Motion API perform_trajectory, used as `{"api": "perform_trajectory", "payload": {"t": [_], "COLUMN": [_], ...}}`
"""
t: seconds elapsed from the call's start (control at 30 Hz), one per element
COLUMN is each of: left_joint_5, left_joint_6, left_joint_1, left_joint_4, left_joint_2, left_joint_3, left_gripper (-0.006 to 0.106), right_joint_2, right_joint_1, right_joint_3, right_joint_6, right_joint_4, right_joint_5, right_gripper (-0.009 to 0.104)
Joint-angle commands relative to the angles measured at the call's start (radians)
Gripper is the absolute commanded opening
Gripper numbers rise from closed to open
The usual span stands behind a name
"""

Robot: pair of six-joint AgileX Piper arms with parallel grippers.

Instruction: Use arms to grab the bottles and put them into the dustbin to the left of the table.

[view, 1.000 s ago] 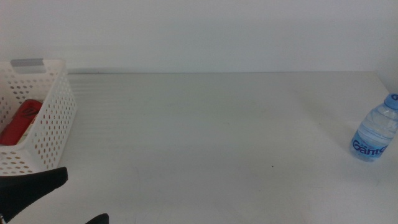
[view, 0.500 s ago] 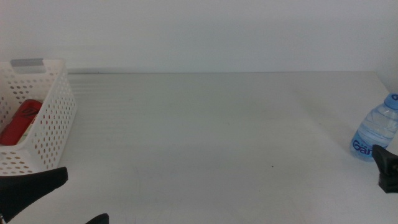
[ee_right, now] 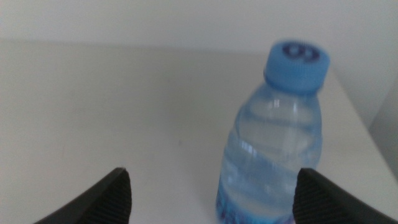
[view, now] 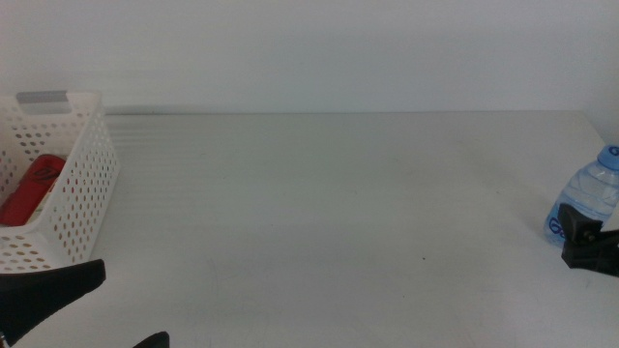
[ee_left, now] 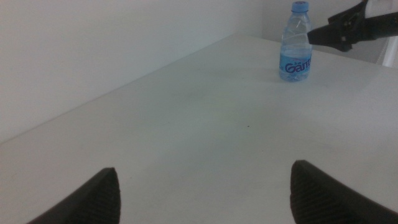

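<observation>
Middle view first: the water bottle [view: 588, 201] stands upright at the far right edge of the table [view: 329, 203], and the right gripper [view: 590, 246] is right in front of it, dark jaws overlapping its base. Over on the left sits the white basket [view: 82, 179] with a red can [view: 29, 189] lying inside. The left gripper [view: 92, 309] waits at the bottom left corner.

Left wrist view: jaws spread wide and empty, looking across bare table to the bottle [ee_left: 295, 43], well apart, with the other arm's gripper [ee_left: 339, 31] just beside it at neck height.

Right wrist view: the bottle [ee_right: 277, 137] fills the frame, blue cap [ee_right: 297, 65] up, sitting between the open jaws but nearer one side. Nothing gripped yet.

So this looks like the approach for the grab. Next move, I'd say: centre on the bottle, ease forward, close on its body, then lift and carry it across to the basket.
</observation>
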Motion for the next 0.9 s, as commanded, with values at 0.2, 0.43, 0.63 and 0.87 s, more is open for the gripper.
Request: {"api": "perform_trajectory", "payload": {"t": [0.2, 0.43, 0.63, 0.87], "left_joint_5": [-0.081, -0.081, -0.081, -0.081], "left_joint_6": [-0.014, -0.014, -0.014, -0.014], "left_joint_1": [-0.003, -0.003, -0.003, -0.003], "left_joint_4": [-0.005, -0.005, -0.005, -0.005], "left_joint_2": [0.015, 0.015, 0.015, 0.015], "left_joint_3": [-0.026, -0.026, -0.026, -0.026], "left_gripper": [0.090, 0.090, 0.090, 0.090], "right_joint_2": [0.180, 0.273, 0.287, 0.383], "right_joint_1": [-0.004, -0.004, -0.004, -0.005], "right_joint_3": [0.035, 0.038, 0.019, -0.070], "right_joint_6": [-0.093, -0.089, -0.089, -0.093], "right_joint_4": [0.008, 0.111, 0.149, 0.149], "right_joint_5": [-0.441, -0.531, -0.551, -0.551], "right_gripper": [0.068, 0.072, 0.088, 0.090]}}
